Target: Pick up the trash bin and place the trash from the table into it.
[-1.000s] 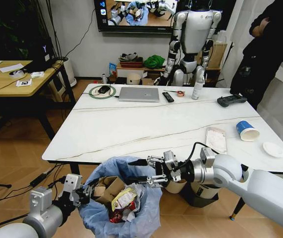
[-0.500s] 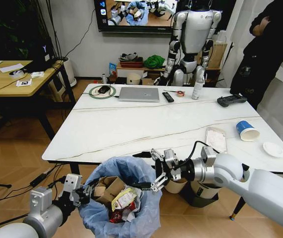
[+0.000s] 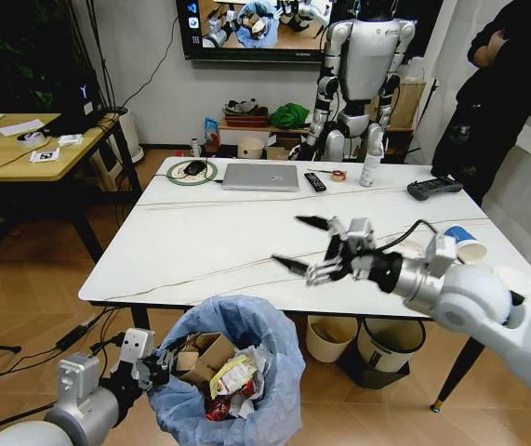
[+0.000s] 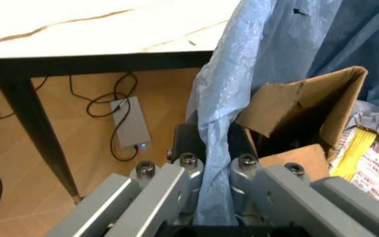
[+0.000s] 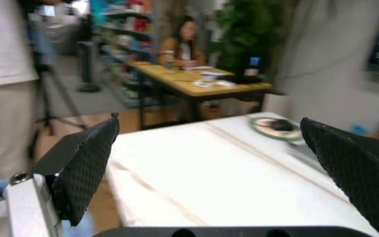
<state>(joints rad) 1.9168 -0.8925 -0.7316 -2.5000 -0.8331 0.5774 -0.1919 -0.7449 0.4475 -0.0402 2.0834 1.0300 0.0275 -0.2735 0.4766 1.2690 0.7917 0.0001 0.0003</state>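
Observation:
The trash bin (image 3: 232,376), lined with a crinkly light-blue bag, hangs below the table's near edge with torn cardboard (image 3: 207,353) and a yellow wrapper (image 3: 234,373) inside. My left gripper (image 3: 156,364) is shut on its bagged rim; the left wrist view shows the fingers (image 4: 176,180) clamping the blue bag (image 4: 219,123) beside the cardboard (image 4: 295,106). My right gripper (image 3: 293,243) hovers open and empty above the white marble table (image 3: 209,232), its pads (image 5: 84,165) spread wide over the tabletop (image 5: 229,182). A blue-white paper cup (image 3: 467,244) lies on the table's right side, behind my right forearm.
At the table's far end sit a laptop (image 3: 261,177), a remote (image 3: 315,181), a bottle (image 3: 370,158) and a black controller (image 3: 434,188). Two buckets (image 3: 332,336) stand under the table. A wooden desk (image 3: 19,144) is at the left and a humanoid robot (image 3: 363,74) behind.
My right gripper has risen from just over the bin and moved up and right to above the tabletop, still open. The bin and left gripper have stayed put.

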